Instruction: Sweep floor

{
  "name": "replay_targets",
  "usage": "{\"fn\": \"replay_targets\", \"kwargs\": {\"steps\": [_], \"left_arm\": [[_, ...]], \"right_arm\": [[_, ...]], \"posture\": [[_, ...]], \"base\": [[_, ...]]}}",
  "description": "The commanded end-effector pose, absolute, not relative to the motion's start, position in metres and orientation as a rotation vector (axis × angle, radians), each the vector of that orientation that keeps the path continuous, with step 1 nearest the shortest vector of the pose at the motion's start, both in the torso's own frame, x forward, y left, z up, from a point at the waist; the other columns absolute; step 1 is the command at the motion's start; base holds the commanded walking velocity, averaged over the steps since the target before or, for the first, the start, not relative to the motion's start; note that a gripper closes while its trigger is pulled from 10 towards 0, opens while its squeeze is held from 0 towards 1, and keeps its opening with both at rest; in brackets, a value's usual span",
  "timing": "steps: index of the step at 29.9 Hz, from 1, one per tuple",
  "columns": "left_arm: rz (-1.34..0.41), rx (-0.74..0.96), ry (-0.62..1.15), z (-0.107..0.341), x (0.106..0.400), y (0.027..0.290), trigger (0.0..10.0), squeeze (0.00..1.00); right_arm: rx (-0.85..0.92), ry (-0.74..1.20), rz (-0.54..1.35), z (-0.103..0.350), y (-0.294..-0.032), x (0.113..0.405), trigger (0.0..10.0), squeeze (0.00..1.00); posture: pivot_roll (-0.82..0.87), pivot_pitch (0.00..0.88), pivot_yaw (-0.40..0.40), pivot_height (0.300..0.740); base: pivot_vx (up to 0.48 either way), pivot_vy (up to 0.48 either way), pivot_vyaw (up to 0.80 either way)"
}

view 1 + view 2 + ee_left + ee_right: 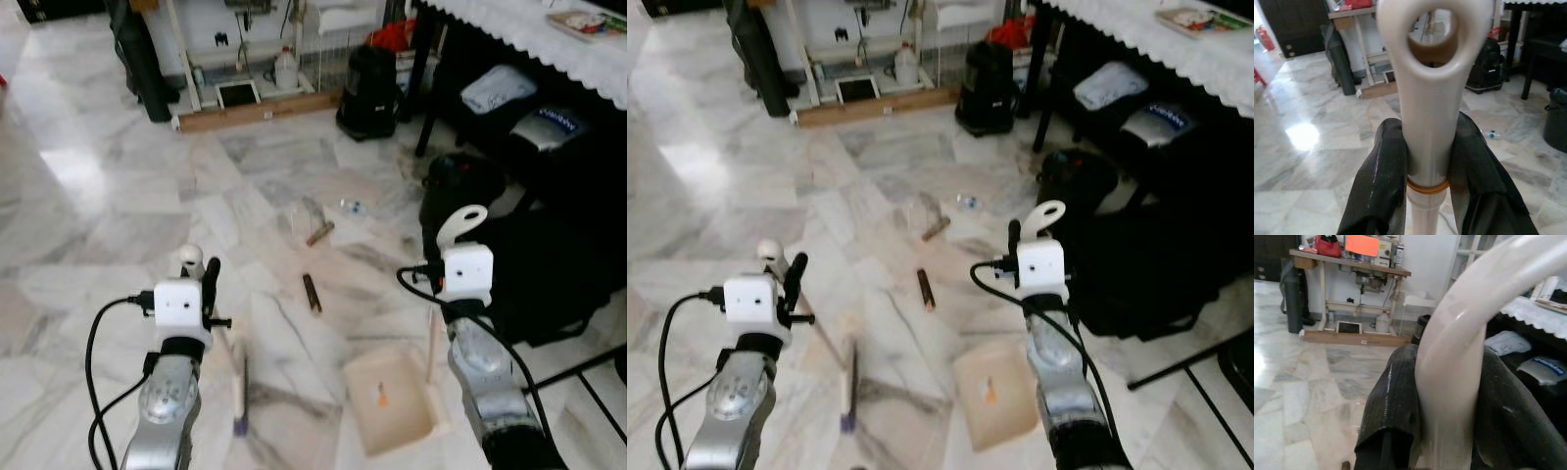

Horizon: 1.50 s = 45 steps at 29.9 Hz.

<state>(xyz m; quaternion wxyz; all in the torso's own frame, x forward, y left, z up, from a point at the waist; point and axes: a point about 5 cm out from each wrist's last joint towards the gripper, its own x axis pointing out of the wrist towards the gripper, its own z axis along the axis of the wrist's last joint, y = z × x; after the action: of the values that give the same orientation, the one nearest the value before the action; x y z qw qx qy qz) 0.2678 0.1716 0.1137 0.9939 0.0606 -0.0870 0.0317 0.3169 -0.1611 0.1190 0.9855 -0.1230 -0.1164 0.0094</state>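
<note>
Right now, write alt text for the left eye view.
Two silver arms over a marble floor: the left gripper holds a broom, the right gripper a dustpan. Ahead lie a brown stick and small litter.

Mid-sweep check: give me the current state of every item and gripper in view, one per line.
left gripper: shut on broom handle
broom: upright in the grip, head on the floor
right gripper: shut on dustpan handle
dustpan: flat on the floor, one orange scrap inside
brown stick: lying loose on the floor, unswept
clear plastic piece: on the floor beyond the stick, unswept
small wrapper: on the floor, unswept
</note>
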Motion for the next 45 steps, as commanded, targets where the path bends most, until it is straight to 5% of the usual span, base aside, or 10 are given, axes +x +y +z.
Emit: {"fn": "replay_targets", "kwargs": {"steps": [1,45], "left_arm": [[0.068,0.139,-0.200,0.1172,0.2665,0.1730,10.0,0.00],[0.051,0.140,-0.211,0.1197,0.2703,0.1706,10.0,0.00]], "right_arm": [[-0.230,-0.270,0.026,0.1267,-0.1579,0.3164,10.0,0.00],[-0.228,-0.271,0.016,0.1254,-0.1576,0.3153,10.0,0.00]], "posture": [[0.07,0.120,0.028,0.740],[0.08,0.101,0.039,0.740]], "base": [[0.337,0.000,0.00],[0.337,0.000,0.04]]}}
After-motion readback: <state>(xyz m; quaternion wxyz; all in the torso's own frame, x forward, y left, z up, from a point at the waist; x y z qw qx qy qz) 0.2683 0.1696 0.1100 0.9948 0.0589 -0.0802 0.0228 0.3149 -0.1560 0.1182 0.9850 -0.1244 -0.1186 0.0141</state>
